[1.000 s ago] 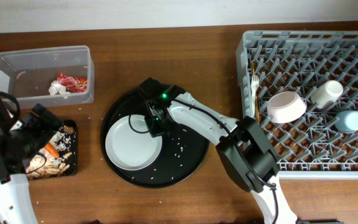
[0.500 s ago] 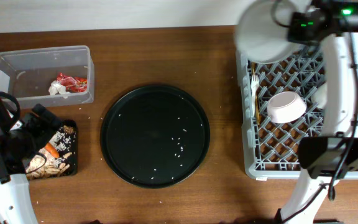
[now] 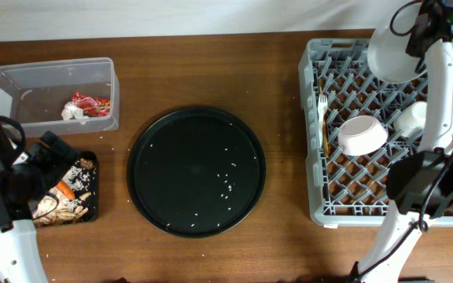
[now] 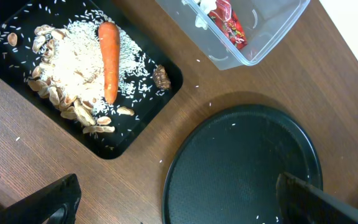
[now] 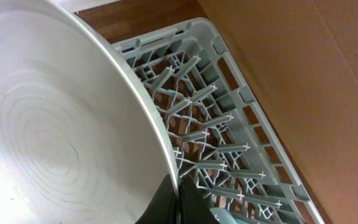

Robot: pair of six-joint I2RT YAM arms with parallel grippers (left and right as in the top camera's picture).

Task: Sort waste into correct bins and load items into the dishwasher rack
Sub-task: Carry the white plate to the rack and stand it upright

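Note:
My right gripper (image 5: 176, 194) is shut on the rim of the round pale plate (image 5: 61, 124). It holds the plate tilted above the far part of the grey dishwasher rack (image 3: 314, 206); the plate also shows in the overhead view (image 3: 389, 55). In the rack lie the pinkish bowl (image 3: 362, 134), the cream cup (image 3: 412, 118) and the white fork (image 3: 322, 110). My left gripper (image 4: 179, 211) is open and empty above the table. The black tray (image 4: 160, 93) holds rice (image 4: 76, 62) and the carrot (image 4: 109, 59). The clear tub (image 3: 53, 82) holds the wrapper (image 3: 85, 106).
A large round black tray (image 3: 197, 170) with a few rice grains lies between the bins and the rack. My right arm reaches across the rack's right side and hides part of it. Stray grains dot the wood near the tub.
My right gripper lifted the plate off the round black tray and carried it to the rack; since half a second ago it moved right over the rack's far part. The left arm has not moved.

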